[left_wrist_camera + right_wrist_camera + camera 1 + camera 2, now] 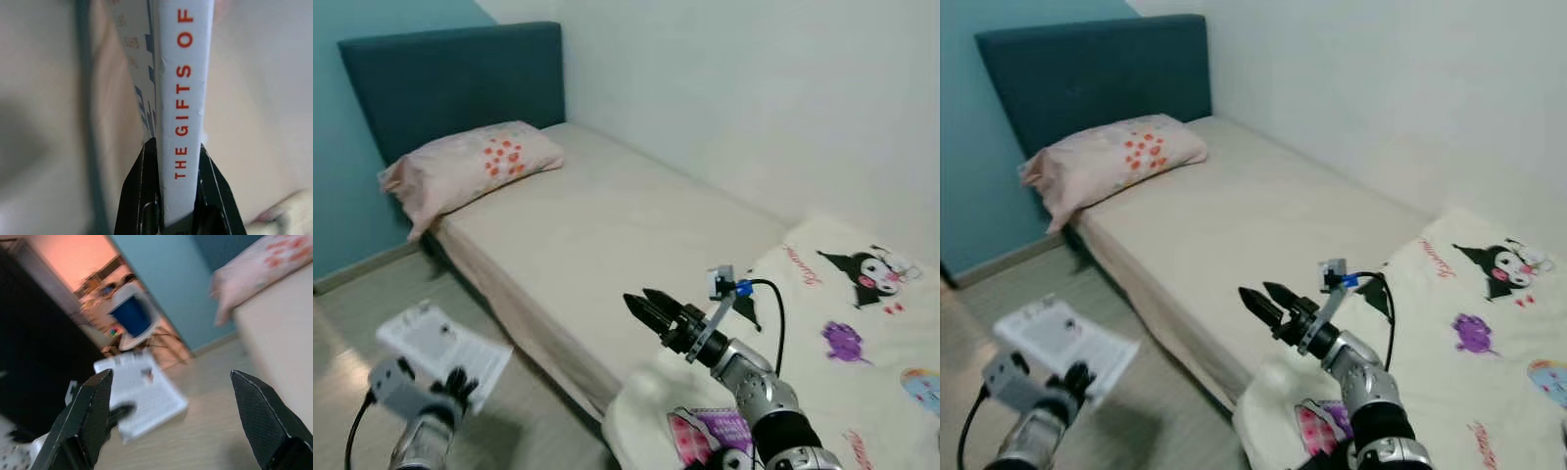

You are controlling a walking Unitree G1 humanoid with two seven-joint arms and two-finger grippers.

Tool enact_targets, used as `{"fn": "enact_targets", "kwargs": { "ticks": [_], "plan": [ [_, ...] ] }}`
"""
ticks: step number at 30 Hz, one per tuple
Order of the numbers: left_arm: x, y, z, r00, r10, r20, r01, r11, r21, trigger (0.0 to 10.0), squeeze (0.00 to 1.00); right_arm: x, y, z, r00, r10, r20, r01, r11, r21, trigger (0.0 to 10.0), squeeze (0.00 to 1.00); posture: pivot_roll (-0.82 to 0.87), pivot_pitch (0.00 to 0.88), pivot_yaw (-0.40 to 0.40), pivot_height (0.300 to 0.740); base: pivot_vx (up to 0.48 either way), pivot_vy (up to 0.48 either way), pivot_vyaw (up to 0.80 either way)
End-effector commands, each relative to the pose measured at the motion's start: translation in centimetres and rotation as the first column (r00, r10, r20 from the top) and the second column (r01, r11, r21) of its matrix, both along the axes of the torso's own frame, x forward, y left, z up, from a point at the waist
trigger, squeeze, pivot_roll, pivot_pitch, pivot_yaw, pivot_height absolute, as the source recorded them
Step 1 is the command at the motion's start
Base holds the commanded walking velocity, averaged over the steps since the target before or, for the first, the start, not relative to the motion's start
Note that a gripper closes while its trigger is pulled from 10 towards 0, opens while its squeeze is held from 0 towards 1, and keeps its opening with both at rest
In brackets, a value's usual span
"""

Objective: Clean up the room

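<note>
Low on the left, over the floor (352,323) beside the bed (607,225), the left end effector (458,384) grips a white book (440,345) by its spine. Farther right, the right end effector (651,308) hangs empty, fingers spread, above the bed's edge near the cartoon blanket (862,333).

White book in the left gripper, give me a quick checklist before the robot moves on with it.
1. Left gripper shut on the white book with red spine lettering: ok.
2. Fingers clamp the spine squarely, one on each side: ok.
3. Book held clear of the wooden floor: ok.
4. Right gripper open and holding nothing, raised over the edge of the beige bed: ok.
5. Place to put the book: cannot tell.
6. Cartoon-print blanket bunched at the foot of the bed: not ok.
</note>
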State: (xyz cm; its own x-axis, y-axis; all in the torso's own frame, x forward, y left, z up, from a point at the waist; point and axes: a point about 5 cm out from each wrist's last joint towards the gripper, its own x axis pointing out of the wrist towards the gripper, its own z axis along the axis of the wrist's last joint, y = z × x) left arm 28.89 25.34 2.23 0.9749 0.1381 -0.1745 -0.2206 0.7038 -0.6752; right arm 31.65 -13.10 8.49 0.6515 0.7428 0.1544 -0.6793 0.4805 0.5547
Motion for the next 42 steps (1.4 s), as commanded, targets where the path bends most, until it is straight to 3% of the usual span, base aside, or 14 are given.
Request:
{"fn": "enact_targets", "kwargs": {
  "ticks": [1, 3, 5, 7, 8, 9, 10, 12, 14, 15, 16, 19, 26, 42],
  "plan": [
    [2.8, -1.1, 4.3, 0.959, -0.089, 0.268, 0.091, 0.996, 0.003, 10.0, 0.00, 0.3, 0.1, 1.1, 0.999, 0.012, 0.035, -0.014, 0.999, 0.049, 10.0, 0.00, -0.03, 0.000, -0.083, 0.740, 0.000, 0.000, 0.76],
    [3.7, -1.7, 6.1, 0.922, -0.131, 0.366, 0.137, 0.991, 0.009, 10.0, 0.00, 0.3, 0.3, 1.5, 0.999, 0.015, 0.045, -0.018, 0.998, 0.066, 10.0, 0.00, -0.03, 0.000, -0.083, 0.740, 0.000, 0.000, 0.76],
    [5.0, -3.2, 10.3, 0.803, -0.209, 0.558, 0.227, 0.973, 0.038, 10.0, 0.00, 0.5, 0.5, 2.3, 0.998, 0.016, 0.061, -0.023, 0.993, 0.117, 10.0, 0.00, -0.04, 0.000, -0.081, 0.740, 0.000, 0.000, 0.76],
    [5.3, -3.8, 12.2, 0.743, -0.230, 0.628, 0.254, 0.966, 0.054, 10.0, 0.00, 0.6, 0.7, 2.7, 0.997, 0.017, 0.071, -0.027, 0.990, 0.142, 10.0, 0.00, -0.04, 0.000, -0.081, 0.740, 0.000, 0.000, 0.75],
    [5.3, -3.8, 12.2, 0.743, -0.230, 0.628, 0.254, 0.966, 0.054, 10.0, 0.00, 0.6, 0.7, 2.7, 0.997, 0.017, 0.071, -0.027, 0.990, 0.142, 10.0, 0.00, -0.04, 0.000, -0.081, 0.740, 0.000, 0.000, 0.75],
    [5.5, -4.4, 14.9, 0.648, -0.243, 0.722, 0.298, 0.953, 0.053, 10.0, 0.00, 0.7, 0.9, 3.5, 0.996, 0.017, 0.087, -0.034, 0.980, 0.195, 10.0, 0.00, -0.04, 0.000, -0.081, 0.740, 0.000, 0.000, 0.75],
    [5.5, -4.4, 14.9, 0.648, -0.243, 0.722, 0.298, 0.953, 0.053, 10.0, 0.00, 0.7, 0.9, 3.5, 0.996, 0.017, 0.087, -0.034, 0.980, 0.195, 10.0, 0.00, -0.04, 0.000, -0.081, 0.740, 0.000, 0.000, 0.75],
    [5.2, -5.2, 19.2, 0.482, -0.262, 0.836, 0.357, 0.930, 0.085, 10.0, 0.00, 0.7, 1.2, 5.2, 0.992, 0.023, 0.123, -0.060, 0.950, 0.307, 10.0, 0.00, -0.05, 0.000, -0.076, 0.740, 0.000, 0.000, 0.75],
    [5.2, -5.2, 19.2, 0.482, -0.262, 0.836, 0.357, 0.930, 0.085, 10.0, 0.00, 0.7, 1.2, 5.2, 0.992, 0.023, 0.123, -0.060, 0.950, 0.307, 10.0, 0.00, -0.05, 0.000, -0.076, 0.740, 0.000, 0.000, 0.75],
    [4.7, -6.3, 22.4, 0.360, -0.307, 0.881, 0.385, 0.909, 0.159, 10.0, 0.00, 0.6, 1.5, 6.9, 0.986, 0.028, 0.162, -0.089, 0.918, 0.386, 10.0, 0.00, -0.05, 0.000, -0.073, 0.740, 0.000, 0.000, 0.75],
    [4.7, -6.3, 22.4, 0.360, -0.307, 0.881, 0.385, 0.909, 0.159, 10.0, 0.00, 0.6, 1.5, 6.9, 0.986, 0.028, 0.162, -0.089, 0.918, 0.386, 10.0, 0.00, -0.05, 0.000, -0.073, 0.740, 0.000, 0.000, 0.75],
    [3.8, -7.7, 24.6, 0.248, -0.380, 0.891, 0.427, 0.869, 0.251, 10.0, 0.00, 0.8, 2.0, 8.8, 0.982, 0.024, 0.185, -0.108, 0.883, 0.456, 10.0, 0.00, -0.05, 0.000, -0.071, 0.740, 0.000, 0.000, 0.25],
    [2.4, -9.5, 24.7, 0.158, -0.458, 0.875, 0.513, 0.795, 0.323, 10.0, 0.00, 0.4, 3.1, 10.7, 0.973, 0.087, 0.215, -0.181, 0.865, 0.468, 10.0, 0.00, -0.06, 0.000, -0.073, 0.740, 0.000, 0.000, 0.00],
    [1.4, -12.4, 23.6, 0.148, -0.486, 0.861, 0.652, 0.703, 0.284, 10.0, 0.00, -1.4, 4.0, 14.2, 0.919, 0.172, 0.354, -0.330, 0.827, 0.455, 10.0, 0.00, -0.06, 0.000, -0.062, 0.740, 0.000, 0.000, 0.00]
  ]
}}
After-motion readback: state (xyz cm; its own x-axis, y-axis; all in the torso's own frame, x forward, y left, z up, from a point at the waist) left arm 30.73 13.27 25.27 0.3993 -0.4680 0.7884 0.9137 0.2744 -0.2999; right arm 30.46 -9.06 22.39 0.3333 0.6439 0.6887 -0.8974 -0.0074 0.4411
